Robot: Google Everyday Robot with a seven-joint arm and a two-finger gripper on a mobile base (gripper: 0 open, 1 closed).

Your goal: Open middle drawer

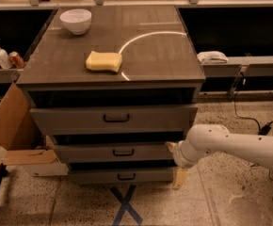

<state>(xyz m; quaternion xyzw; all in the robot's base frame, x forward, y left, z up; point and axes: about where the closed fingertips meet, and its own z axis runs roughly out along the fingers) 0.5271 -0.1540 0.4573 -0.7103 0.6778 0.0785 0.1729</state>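
Middle drawer (94, 153) sits between the top and bottom drawers under the table (164, 60), and its centre handle (123, 152) is untouched. The gripper (179, 172) hangs low beside the drawer's right end, probably staged to approach the handle. It is open and empty.

Smooth white arm (242, 146), fat rounded joint (small dark dots along the shell), ending in a tan gripper (179, 177) low beneath the counter (164, 55) at its front right corner.

The arm (230, 147) hides most of the gripper (178, 172) beside the middle drawer (92, 153).
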